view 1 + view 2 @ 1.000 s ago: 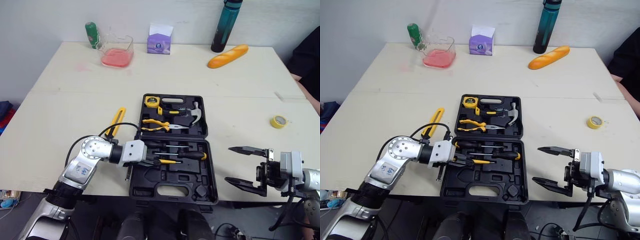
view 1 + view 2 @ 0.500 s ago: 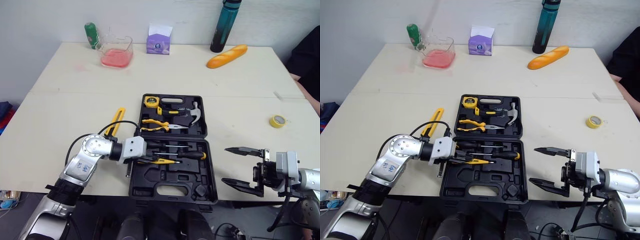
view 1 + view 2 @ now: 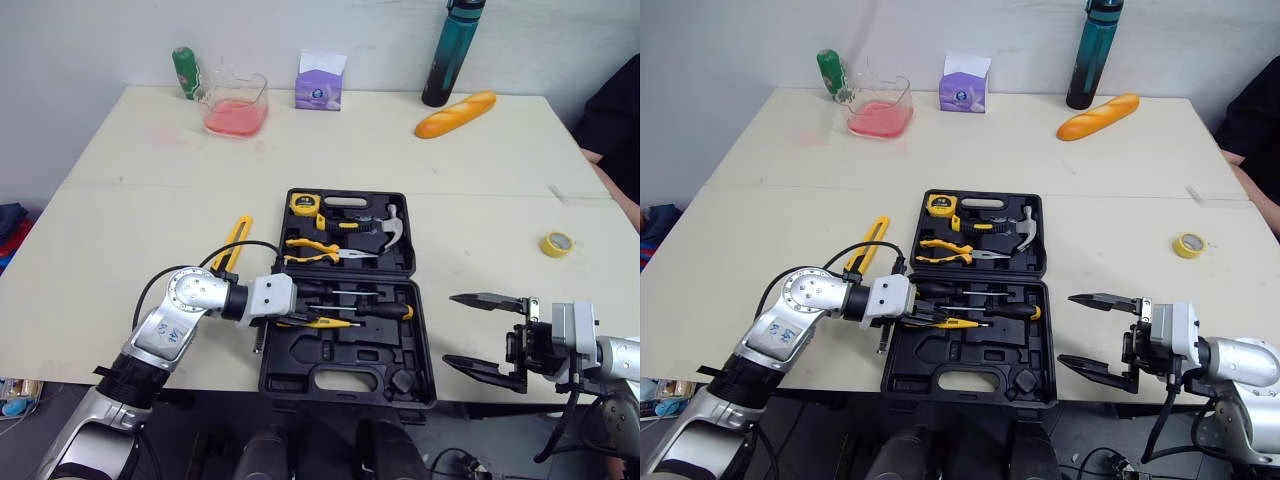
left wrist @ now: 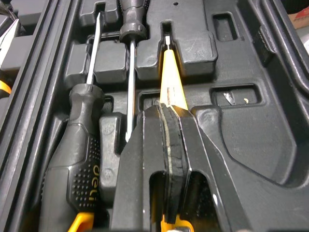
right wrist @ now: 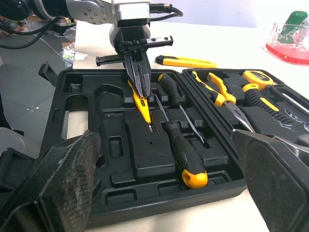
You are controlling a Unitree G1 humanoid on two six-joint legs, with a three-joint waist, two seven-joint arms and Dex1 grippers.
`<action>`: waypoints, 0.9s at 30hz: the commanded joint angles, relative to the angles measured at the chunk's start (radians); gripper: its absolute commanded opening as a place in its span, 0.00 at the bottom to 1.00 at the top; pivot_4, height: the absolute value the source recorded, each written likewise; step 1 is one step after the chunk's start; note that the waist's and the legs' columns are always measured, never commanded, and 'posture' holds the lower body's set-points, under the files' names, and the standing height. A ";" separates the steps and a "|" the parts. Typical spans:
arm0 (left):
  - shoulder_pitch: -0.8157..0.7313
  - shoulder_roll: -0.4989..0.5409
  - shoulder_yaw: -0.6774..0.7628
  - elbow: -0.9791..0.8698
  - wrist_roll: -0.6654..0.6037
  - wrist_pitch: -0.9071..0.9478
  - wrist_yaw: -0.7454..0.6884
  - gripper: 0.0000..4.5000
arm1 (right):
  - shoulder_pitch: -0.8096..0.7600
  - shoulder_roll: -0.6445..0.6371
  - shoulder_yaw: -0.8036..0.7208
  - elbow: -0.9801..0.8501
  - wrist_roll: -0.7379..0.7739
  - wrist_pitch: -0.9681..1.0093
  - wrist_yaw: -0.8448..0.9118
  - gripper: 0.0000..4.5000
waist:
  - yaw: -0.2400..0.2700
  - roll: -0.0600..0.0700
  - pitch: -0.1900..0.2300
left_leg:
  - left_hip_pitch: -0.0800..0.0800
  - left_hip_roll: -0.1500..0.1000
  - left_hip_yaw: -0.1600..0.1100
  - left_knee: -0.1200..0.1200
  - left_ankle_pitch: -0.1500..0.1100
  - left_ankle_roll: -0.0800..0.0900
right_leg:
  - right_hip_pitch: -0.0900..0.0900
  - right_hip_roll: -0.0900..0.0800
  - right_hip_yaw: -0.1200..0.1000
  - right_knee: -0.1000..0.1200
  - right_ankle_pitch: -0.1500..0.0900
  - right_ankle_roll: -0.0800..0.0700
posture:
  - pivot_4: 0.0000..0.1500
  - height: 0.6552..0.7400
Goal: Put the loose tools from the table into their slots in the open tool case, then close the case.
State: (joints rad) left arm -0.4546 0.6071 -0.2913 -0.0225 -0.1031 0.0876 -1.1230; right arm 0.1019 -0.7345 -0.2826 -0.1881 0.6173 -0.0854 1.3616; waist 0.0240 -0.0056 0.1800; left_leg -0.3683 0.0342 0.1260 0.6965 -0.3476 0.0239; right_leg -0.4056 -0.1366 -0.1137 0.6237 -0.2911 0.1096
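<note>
The left claw (image 4: 170, 107) pinches the yellow screwdriver (image 4: 170, 72), its tip in a slot of the open tool case (image 3: 345, 375); the right claw (image 3: 452, 330) gapes wide, empty, beside the case.

Our left arm (image 3: 160, 335) is bent at the elbow and reaches in from our left side, with the forearm and wrist pointing across toward our right. On it, our left gripper (image 3: 303, 320) has its two black fingers (image 4: 145, 159) pressed tight together, pinching a yellow screwdriver (image 4: 173, 82). Our right arm (image 3: 615, 355) comes in low on our right, pointing toward our left. Our right gripper (image 3: 480, 332) is spread wide, its fingers well apart and empty.
</note>
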 commanded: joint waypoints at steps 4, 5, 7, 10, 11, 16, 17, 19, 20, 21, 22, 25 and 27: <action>0.019 -0.014 0.092 -0.028 -0.094 -0.071 -0.004 0.00 | 0.003 -0.037 -0.056 0.015 0.015 -0.006 0.019 1.00 | -0.001 0.000 0.000 | 0.000 0.000 0.000 0.000 0.000 0.000 | 0.000 0.000 0.000 0.000 0.000 0.000 | 1.00 1.00; 0.020 -0.019 0.124 -0.042 -0.122 -0.059 0.011 0.00 | 0.006 -0.044 -0.066 0.016 0.017 -0.002 0.018 1.00 | -0.001 0.000 0.000 | -0.001 0.000 0.000 0.000 0.000 0.000 | -0.001 0.000 0.000 0.000 0.000 0.000 | 1.00 1.00; 0.032 0.000 0.187 -0.073 -0.154 -0.031 0.034 0.00 | 0.015 -0.063 -0.095 0.027 0.019 0.001 0.020 1.00 | -0.001 0.000 0.000 | -0.002 0.000 0.000 0.000 0.000 0.000 | -0.001 -0.001 0.000 0.000 0.000 0.000 | 1.00 1.00; 0.078 0.044 0.262 -0.127 -0.208 0.006 0.032 0.00 | 0.019 -0.083 -0.139 0.057 0.017 -0.003 0.018 1.00 | -0.003 0.000 0.000 | -0.002 0.000 0.000 0.000 0.000 0.000 | -0.001 -0.001 -0.001 0.000 0.000 0.000 | 1.00 1.00; 0.097 0.058 0.286 -0.142 -0.227 0.018 0.031 0.00 | 0.016 -0.089 -0.153 0.071 0.014 -0.007 0.017 1.00 | -0.004 0.000 0.000 | -0.002 0.000 0.000 0.000 0.000 0.000 | -0.001 -0.001 0.000 0.000 0.000 0.000 | 1.00 1.00; 0.239 0.204 0.559 -0.102 -0.284 0.072 0.059 0.32 | -0.048 -0.165 -0.253 0.320 -0.041 -0.054 0.002 1.00 | -0.020 0.000 0.001 | -0.002 0.000 0.000 -0.001 0.000 0.000 | -0.002 -0.001 0.000 0.000 0.000 0.000 | 1.00 1.00; 0.265 0.220 0.596 -0.083 -0.279 0.064 0.068 0.41 | -0.062 -0.177 -0.262 0.368 -0.053 -0.072 0.001 1.00 | -0.022 0.000 0.001 | -0.002 0.000 0.000 -0.001 0.000 0.000 | -0.002 -0.001 -0.001 -0.001 0.000 0.000 | 1.00 1.00; 0.333 0.240 0.686 -0.051 -0.271 0.055 0.093 0.61 | -0.104 -0.203 -0.279 0.480 -0.086 -0.097 -0.028 1.00 | -0.024 0.000 0.001 | -0.001 0.001 0.000 -0.002 0.000 0.000 | -0.002 -0.002 -0.001 -0.001 0.000 0.000 | 1.00 1.00; 0.363 0.245 0.728 -0.035 -0.268 0.052 0.104 0.72 | -0.127 -0.214 -0.287 0.534 -0.104 -0.110 -0.047 1.00 | -0.026 0.000 0.001 | -0.001 0.000 0.000 -0.003 0.000 0.000 | -0.001 -0.003 -0.002 -0.002 0.000 0.000 | 1.00 1.00; 0.405 0.244 0.790 -0.016 -0.263 0.045 0.126 0.78 | -0.160 -0.230 -0.298 0.607 -0.127 -0.120 -0.091 1.00 | -0.028 0.000 0.001 | -0.001 0.000 0.001 -0.003 0.000 0.001 | -0.002 -0.003 -0.001 -0.002 0.000 0.000 | 1.00 1.00; 0.434 0.243 0.829 -0.004 -0.260 0.038 0.143 0.90 | -0.186 -0.241 -0.304 0.660 -0.143 -0.130 -0.119 1.00 | -0.030 0.000 0.001 | -0.001 -0.002 0.001 -0.004 0.000 0.001 | -0.002 -0.006 -0.002 -0.002 0.000 0.000 | 1.00 1.00; 0.496 0.230 0.889 -0.004 -0.263 0.027 0.180 0.99 | -0.241 -0.267 -0.305 0.780 -0.173 -0.176 -0.152 1.00 | -0.032 0.000 0.001 | -0.001 -0.002 0.003 -0.005 0.000 0.001 | -0.004 -0.007 -0.003 -0.002 0.000 0.000 | 1.00 1.00; 0.572 0.205 0.979 0.020 -0.266 0.017 0.215 0.99 | -0.299 -0.299 -0.312 0.920 -0.199 -0.228 -0.184 1.00 | -0.037 0.000 0.001 | -0.001 -0.002 0.003 -0.005 0.000 0.001 | -0.004 -0.009 -0.002 -0.002 0.000 0.000 | 1.00 1.00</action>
State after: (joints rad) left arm 0.0807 0.8218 0.6022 -0.0046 -0.3560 0.1217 -0.9397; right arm -0.1817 -0.9865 -0.5536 0.6421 0.4315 -0.2649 1.2075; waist -0.0126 -0.0052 0.1810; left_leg -0.3688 0.0316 0.1299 0.6915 -0.3482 0.0252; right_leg -0.4094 -0.1468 -0.1155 0.6220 -0.2912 0.1094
